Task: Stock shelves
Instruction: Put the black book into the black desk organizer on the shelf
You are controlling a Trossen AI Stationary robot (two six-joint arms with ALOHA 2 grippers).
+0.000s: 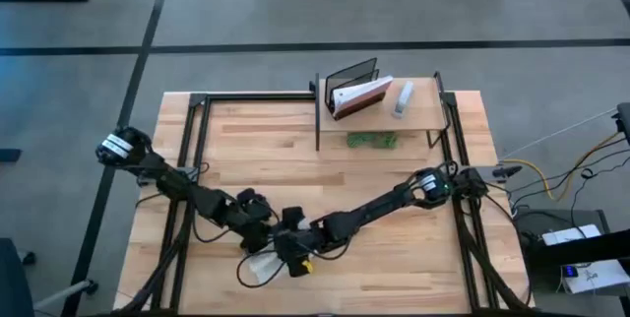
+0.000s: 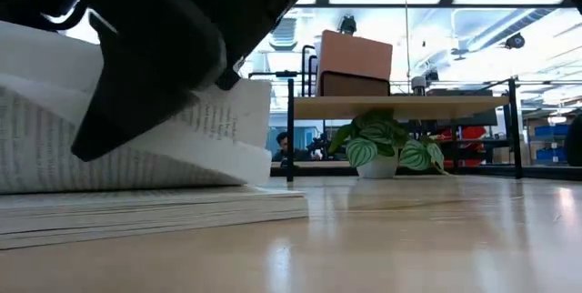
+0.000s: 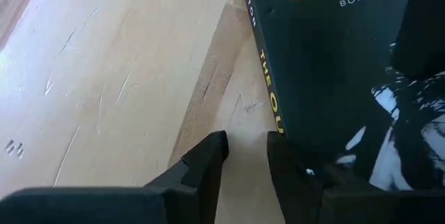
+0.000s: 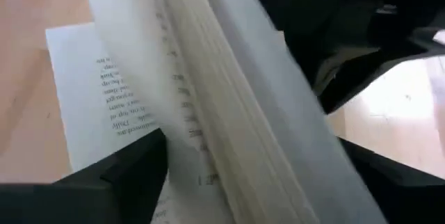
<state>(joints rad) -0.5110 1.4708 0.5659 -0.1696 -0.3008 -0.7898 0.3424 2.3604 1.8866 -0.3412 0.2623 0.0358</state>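
**Both grippers crowded one open book at the near edge**

While the shelf (image 1: 394,110) stood untouched at the far side of the table (image 1: 246,130), both arms were down over an open book (image 1: 264,268) near the near edge, left of centre. The right gripper (image 1: 295,256) reached in from the right, and its wrist view showed the two dark fingers (image 4: 118,175) spread wide on either side of a lifted sheaf of pages (image 4: 208,113); whether they actually pinched the paper I could not tell. From table height, those pages (image 2: 136,138) fanned up off the flat half of the book under a big dark gripper body.

The left gripper (image 1: 258,230) sat just beside it, coming in from the left. Its fingers (image 3: 208,158) stood slightly apart, a narrow gap between the tips, holding nothing, right next to the book's dark cover (image 3: 327,64) with yellow lettering.

Back at the shelf: a wire rack (image 1: 354,81) held a leaning book (image 1: 362,95) on the board, a small pale object (image 1: 403,98) lay to its right, and a potted plant (image 2: 382,147) sat underneath, between the black legs.
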